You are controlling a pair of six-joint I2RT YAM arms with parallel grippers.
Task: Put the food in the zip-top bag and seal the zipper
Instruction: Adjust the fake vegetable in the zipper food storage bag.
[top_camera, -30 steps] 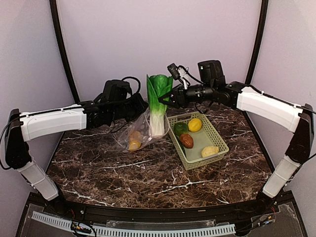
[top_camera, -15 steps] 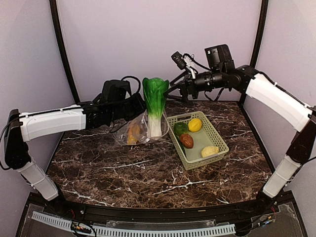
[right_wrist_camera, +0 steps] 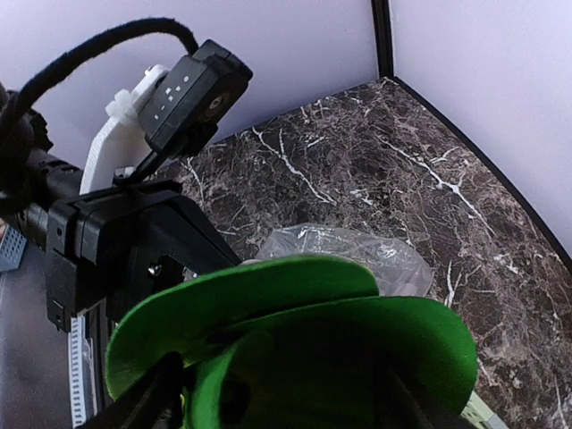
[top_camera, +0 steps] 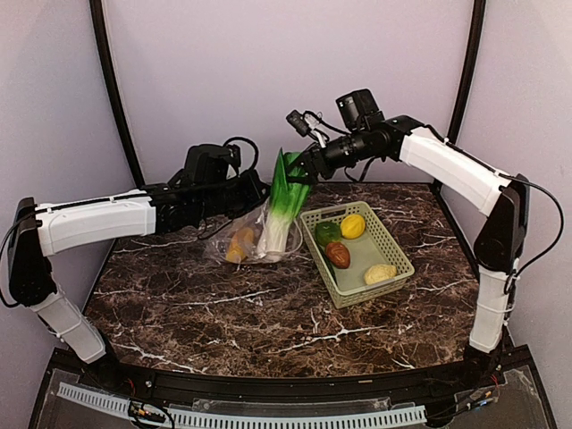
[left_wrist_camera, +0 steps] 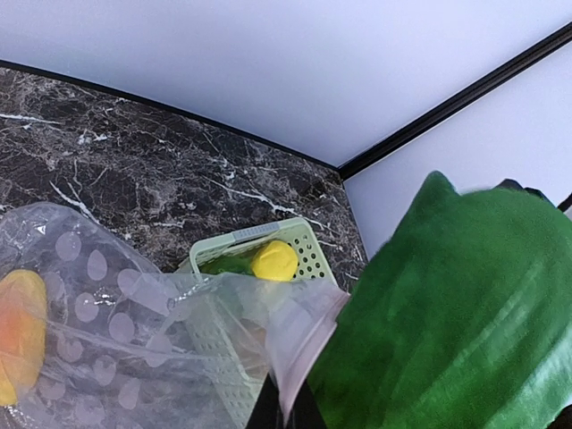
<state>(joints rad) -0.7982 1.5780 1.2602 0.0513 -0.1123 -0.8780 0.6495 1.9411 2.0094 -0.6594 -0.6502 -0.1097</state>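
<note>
While the left gripper [top_camera: 254, 191] clamps the zip-top bag [top_camera: 222, 247] lip, the right gripper [top_camera: 299, 169], whose grip I cannot tell, should ease the bok choy [top_camera: 284, 213] beneath it stalk-first inside.

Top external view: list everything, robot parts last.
table: 1, dark marble, under everything
zip-top bag: 1, clear, table's middle
basket: 1, light green, right of bag
bok choy: 1, green-white, tilted, stalk in bag mouth
orange-yellow piece: 1, orange-yellow, inside bag
lemon: 1, yellow, in basket
green pepper: 1, green, in basket
red-brown piece: 1, red-brown, in basket
pale yellow piece: 1, pale yellow, in basket
left tool: 1, black, shut on bag mouth
right tool: 1, black, at bok choy leaves
</note>
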